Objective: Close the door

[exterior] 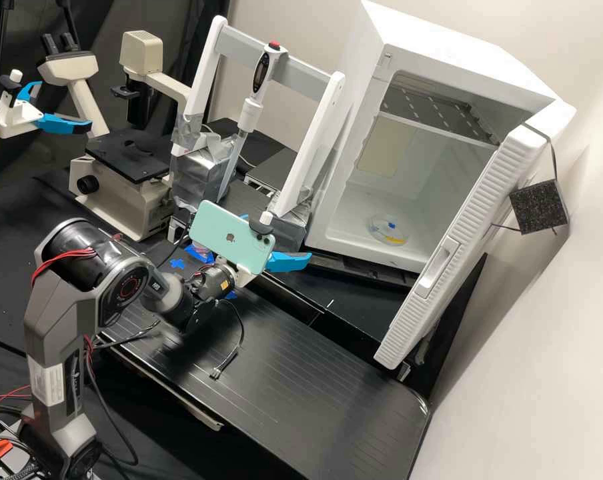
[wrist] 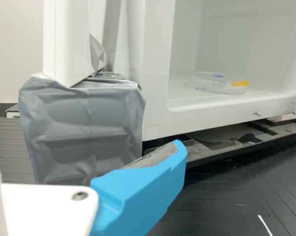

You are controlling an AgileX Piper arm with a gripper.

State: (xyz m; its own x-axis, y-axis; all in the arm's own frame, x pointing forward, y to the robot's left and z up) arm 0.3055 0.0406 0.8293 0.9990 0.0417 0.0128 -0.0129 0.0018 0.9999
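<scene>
Robot arm at near left; door wide open at right.
Gripper stands well left of the door, fingers spread, nothing held, one grey pad bare. Door hangs from the right side of the cabinet, free edge towards the near side; dish sits inside. Step in hand, as judged: approach the free edge. Recommended: round that edge beside the handle, press the outer face left and far in a smooth arc, and avoid wall and strapped black block.
</scene>
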